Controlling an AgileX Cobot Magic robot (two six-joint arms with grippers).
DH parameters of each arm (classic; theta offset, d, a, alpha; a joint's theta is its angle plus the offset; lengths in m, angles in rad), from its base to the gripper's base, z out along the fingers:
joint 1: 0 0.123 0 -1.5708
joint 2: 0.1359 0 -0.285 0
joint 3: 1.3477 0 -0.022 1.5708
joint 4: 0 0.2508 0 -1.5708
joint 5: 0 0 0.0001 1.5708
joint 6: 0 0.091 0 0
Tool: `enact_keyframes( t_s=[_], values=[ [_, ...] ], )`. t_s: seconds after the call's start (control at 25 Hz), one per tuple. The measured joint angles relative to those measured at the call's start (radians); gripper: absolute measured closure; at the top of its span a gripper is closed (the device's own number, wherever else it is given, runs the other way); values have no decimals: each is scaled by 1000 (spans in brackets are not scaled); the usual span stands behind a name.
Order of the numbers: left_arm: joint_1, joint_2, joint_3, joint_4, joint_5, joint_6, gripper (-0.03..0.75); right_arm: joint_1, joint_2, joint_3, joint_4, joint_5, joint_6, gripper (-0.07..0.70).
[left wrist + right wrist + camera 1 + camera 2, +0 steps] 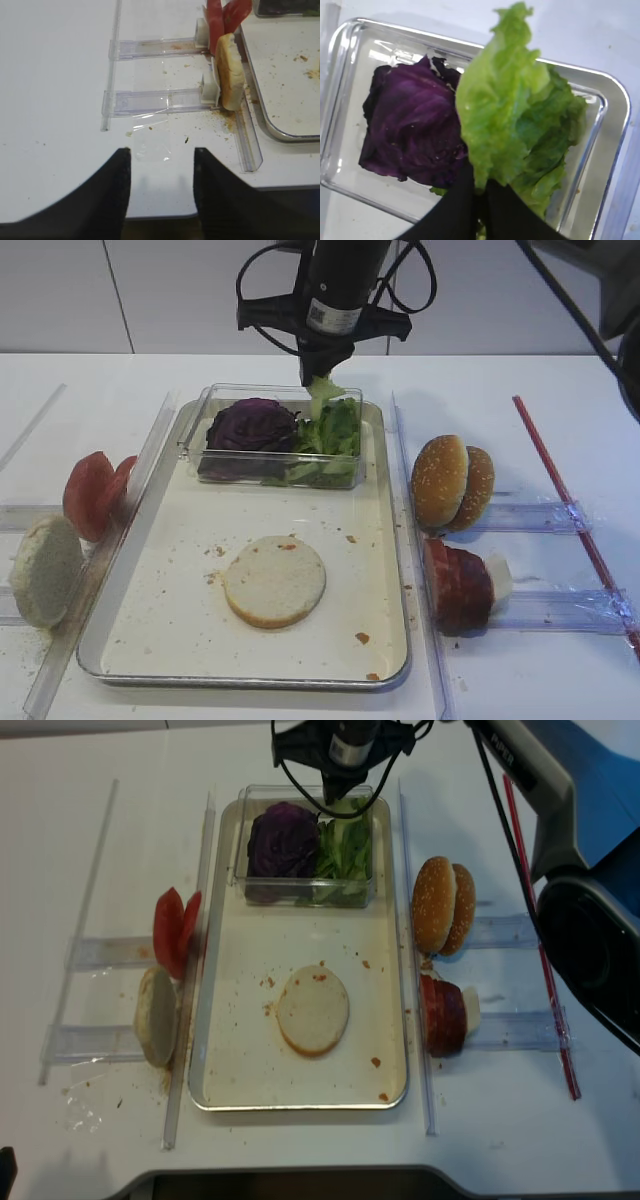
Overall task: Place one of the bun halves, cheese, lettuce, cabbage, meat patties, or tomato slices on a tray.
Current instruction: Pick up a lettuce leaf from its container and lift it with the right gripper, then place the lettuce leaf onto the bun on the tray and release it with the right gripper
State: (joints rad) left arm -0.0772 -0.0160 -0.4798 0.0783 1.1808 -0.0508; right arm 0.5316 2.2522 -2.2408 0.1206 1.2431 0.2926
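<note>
One ruffled light-green lettuce [505, 110] leaf clamped in right end effector [479, 192]

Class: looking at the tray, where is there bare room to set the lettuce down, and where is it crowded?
Free: the tray floor between the clear box and the bun half, plus the strips left and right of that bun and the strip in front of it. Crowded: the box itself, packed with cabbage and lettuce, under the right tool.

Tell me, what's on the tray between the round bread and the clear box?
Nothing but crumbs. The exterior high view shows bare tray between the bun half and the clear box.
</note>
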Motion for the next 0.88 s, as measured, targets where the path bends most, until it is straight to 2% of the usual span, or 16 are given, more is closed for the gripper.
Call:
enact_keyframes(
  t_s=[0.44, 0.88],
  values=[
    [0, 0, 0, 0, 0, 0, 429, 30, -80, 4, 46, 4, -11, 583],
    [0, 0, 0, 0, 0, 0, 429, 83, -213, 203, 59, 6, -34, 584]
  ],
)
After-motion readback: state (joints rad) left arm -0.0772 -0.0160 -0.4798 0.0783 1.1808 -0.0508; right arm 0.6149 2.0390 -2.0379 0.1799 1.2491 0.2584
